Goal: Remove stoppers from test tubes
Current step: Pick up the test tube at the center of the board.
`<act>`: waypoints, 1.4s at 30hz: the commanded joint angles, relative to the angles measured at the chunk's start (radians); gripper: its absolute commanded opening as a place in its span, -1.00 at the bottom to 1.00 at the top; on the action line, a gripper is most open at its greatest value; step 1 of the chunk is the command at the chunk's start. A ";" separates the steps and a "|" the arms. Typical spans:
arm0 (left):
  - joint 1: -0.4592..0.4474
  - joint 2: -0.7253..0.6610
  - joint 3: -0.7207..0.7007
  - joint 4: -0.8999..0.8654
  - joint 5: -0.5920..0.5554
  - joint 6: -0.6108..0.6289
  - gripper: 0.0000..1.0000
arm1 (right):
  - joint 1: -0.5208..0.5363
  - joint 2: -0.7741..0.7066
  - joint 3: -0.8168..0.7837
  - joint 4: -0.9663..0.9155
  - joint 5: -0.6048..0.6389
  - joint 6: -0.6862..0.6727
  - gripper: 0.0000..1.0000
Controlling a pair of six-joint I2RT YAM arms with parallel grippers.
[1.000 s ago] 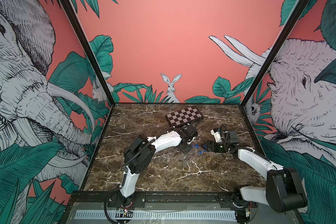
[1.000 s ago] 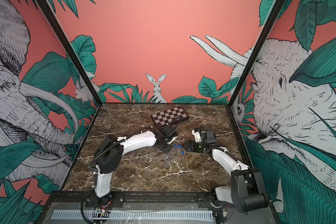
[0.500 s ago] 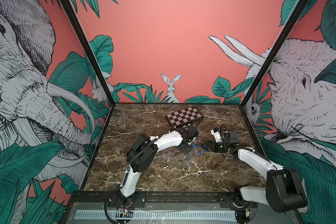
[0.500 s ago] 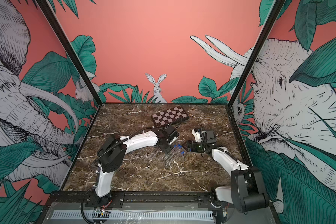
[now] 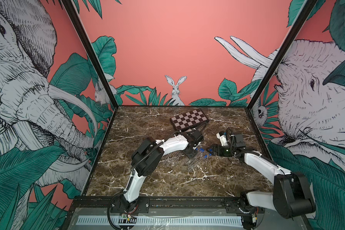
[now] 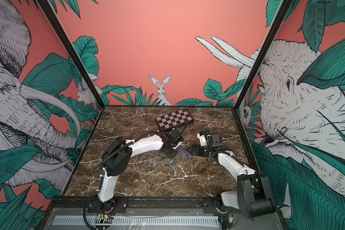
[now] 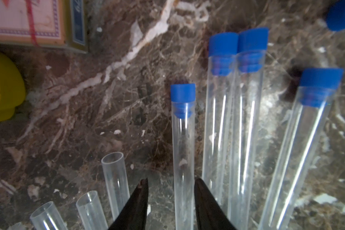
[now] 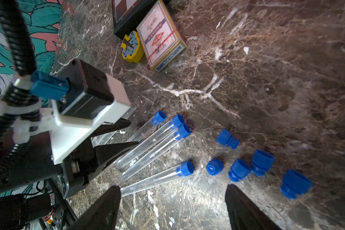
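Left jaws, narrowly parted, straddle a test tube (image 7: 183, 143), its stopper (image 7: 183, 93) pointing straight ahead. Right jaws gape empty; their wrist view makes out loose stoppers (image 8: 238, 169).

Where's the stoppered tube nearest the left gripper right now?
In the left wrist view, that stoppered tube lies on the marble between the left gripper's open fingers, beside a touching pair of capped tubes.

On the table (image 5: 157, 181), the test tubes (image 8: 153, 180) lie fanned near the middle — open ones left, four stoppered ones right — with loose stoppers (image 8: 239, 172) scattered beside the capped ends, and behind them a card box (image 8: 159, 37) and round toy (image 8: 132, 48) sit together before the chessboard (image 5: 189, 119).
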 commanded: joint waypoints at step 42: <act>0.007 -0.263 -0.168 0.057 0.024 0.057 -0.82 | -0.001 0.000 -0.025 0.185 -0.264 0.075 0.67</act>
